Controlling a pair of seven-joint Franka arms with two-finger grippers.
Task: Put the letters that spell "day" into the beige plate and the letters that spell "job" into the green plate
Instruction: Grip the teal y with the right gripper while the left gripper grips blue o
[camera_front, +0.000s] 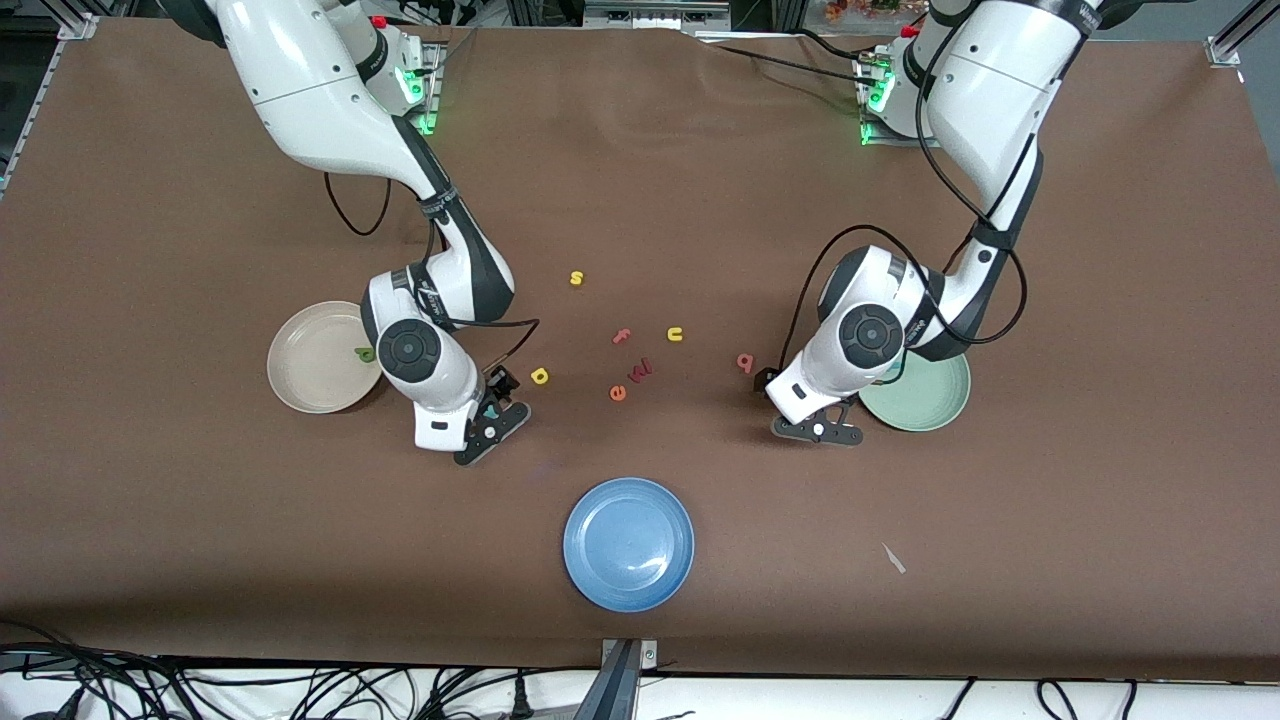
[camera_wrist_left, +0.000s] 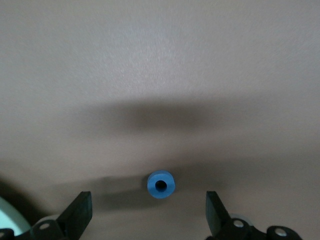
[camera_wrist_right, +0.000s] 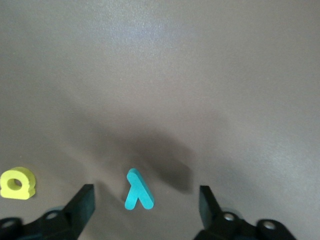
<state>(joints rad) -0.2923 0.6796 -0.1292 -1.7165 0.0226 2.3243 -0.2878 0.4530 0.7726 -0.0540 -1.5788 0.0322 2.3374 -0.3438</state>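
Working from the beige plate (camera_front: 318, 357), where the green d (camera_front: 365, 353) already lies, you see the right gripper (camera_wrist_right: 144, 204) straddling the teal y (camera_wrist_right: 138, 189) with wide, empty jaws. Beside the green plate (camera_front: 928, 397), the left gripper (camera_wrist_left: 149, 214) brackets the blue o (camera_wrist_left: 161, 184), fully spread, touching nothing.

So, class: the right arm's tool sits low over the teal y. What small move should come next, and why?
Probably close the right tool on the teal y: the letter lies on the table between its open fingers, and it belongs in the beige plate.
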